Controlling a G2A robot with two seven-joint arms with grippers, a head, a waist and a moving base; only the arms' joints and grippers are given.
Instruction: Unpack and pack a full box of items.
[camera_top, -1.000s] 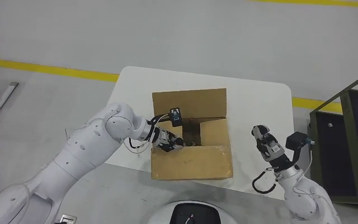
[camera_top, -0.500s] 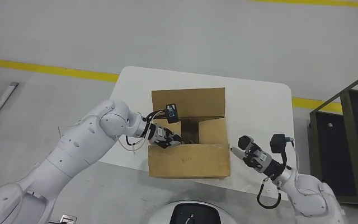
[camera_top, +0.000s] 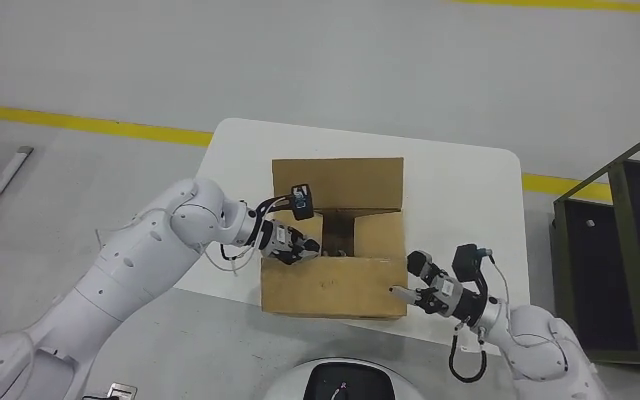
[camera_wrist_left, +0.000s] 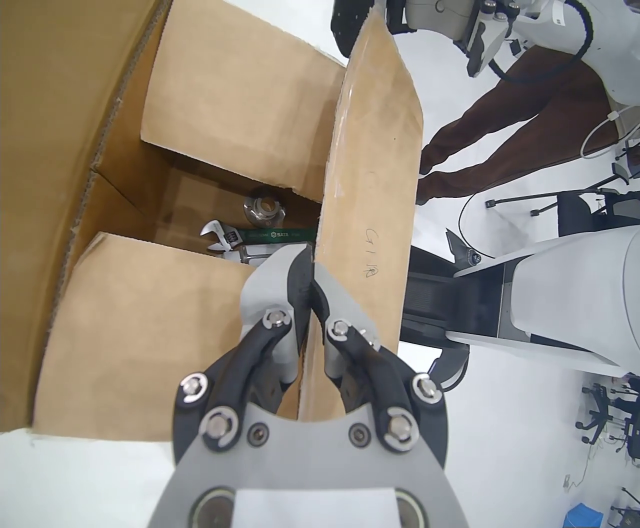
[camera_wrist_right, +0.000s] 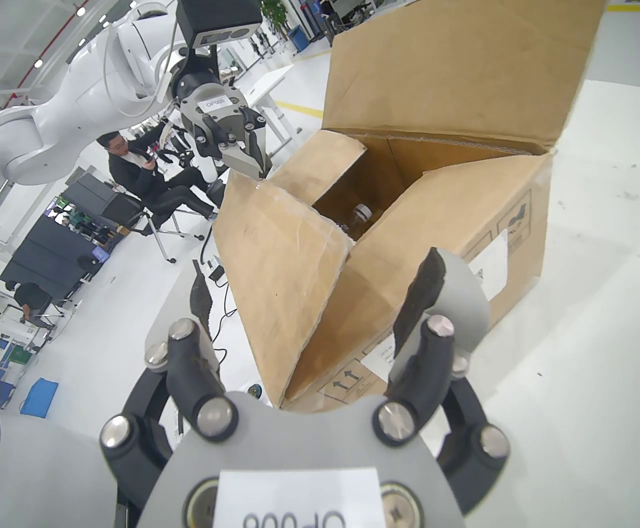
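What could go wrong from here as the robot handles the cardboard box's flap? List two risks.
1. The left gripper pinches only the thin edge of the flap; the cardboard might tear or slip free.
2. The box stands near the edge of the table; pulling may drag it off.

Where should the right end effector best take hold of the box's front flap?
Probably at the free edge near its right corner, coming from the right, one finger on each face. The front flap stands up thin, and the left end effector pinches its other end.
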